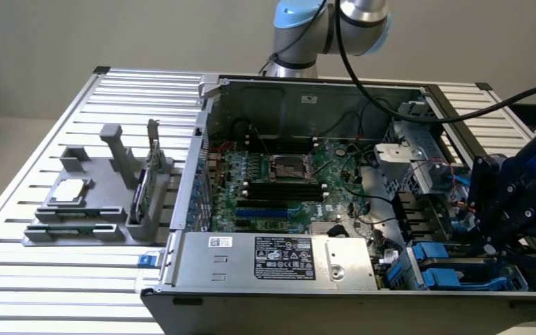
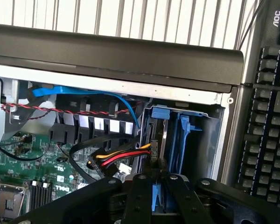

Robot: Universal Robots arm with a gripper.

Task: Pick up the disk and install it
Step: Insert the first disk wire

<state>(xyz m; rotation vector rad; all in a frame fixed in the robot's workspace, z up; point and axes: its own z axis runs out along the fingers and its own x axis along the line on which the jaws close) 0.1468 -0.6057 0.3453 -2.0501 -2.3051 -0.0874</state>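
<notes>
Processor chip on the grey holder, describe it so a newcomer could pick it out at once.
Start at the open computer case on the slatted table; on the exterior view's left of it sits a grey holder. The processor chip lies flat on it, small, square and silver, unlike the long green card beside it.

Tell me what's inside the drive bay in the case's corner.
The disk stands edge-on in the drive bay, blue rails showing, not clamped by the gripper. The end nearest the wrist camera is covered by the gripper.
</notes>
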